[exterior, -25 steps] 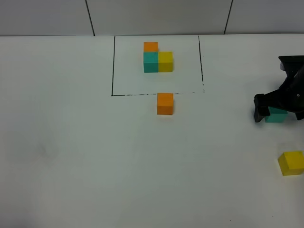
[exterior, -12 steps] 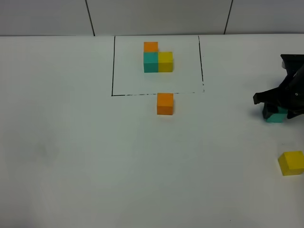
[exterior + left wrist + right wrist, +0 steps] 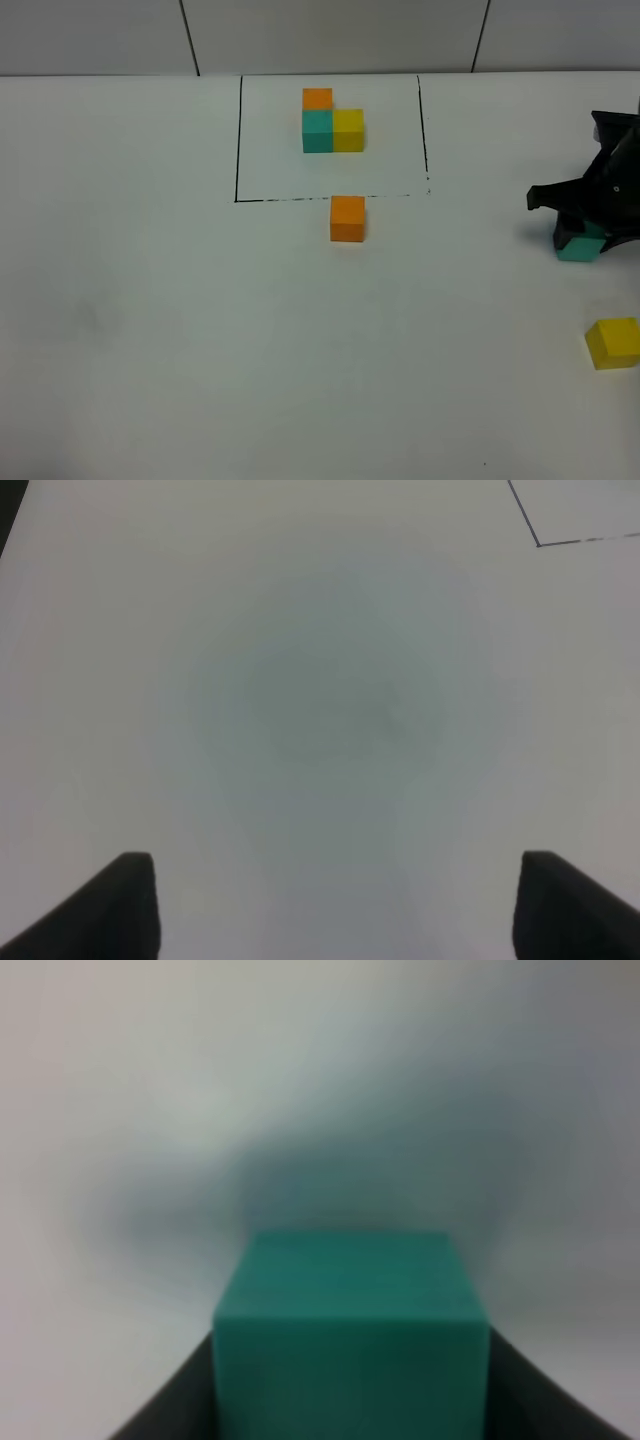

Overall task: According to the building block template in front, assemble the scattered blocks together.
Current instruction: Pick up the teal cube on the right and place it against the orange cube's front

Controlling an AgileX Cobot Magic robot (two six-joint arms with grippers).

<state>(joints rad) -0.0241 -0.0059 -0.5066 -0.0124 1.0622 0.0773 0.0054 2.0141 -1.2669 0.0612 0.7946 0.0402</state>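
The building block template (image 3: 330,124) is an L of orange, teal and yellow cubes inside a black-line rectangle at the far middle. A loose orange cube (image 3: 347,218) sits just below the frame's near line. At the right edge my right gripper (image 3: 582,240) is shut on the teal cube (image 3: 580,249), which fills the right wrist view (image 3: 350,1335) between the dark fingers (image 3: 175,1410). The yellow cube (image 3: 612,342) lies nearer, at the right edge. My left gripper (image 3: 335,905) is open over bare table; it does not show in the exterior view.
The white table (image 3: 200,330) runs to a grey wall at the back. One corner of the black frame line (image 3: 540,542) shows in the left wrist view.
My right gripper's fingers have closed onto the teal cube, and the gripper with the cube sits at about the same height in the exterior view. The other cubes have not moved.
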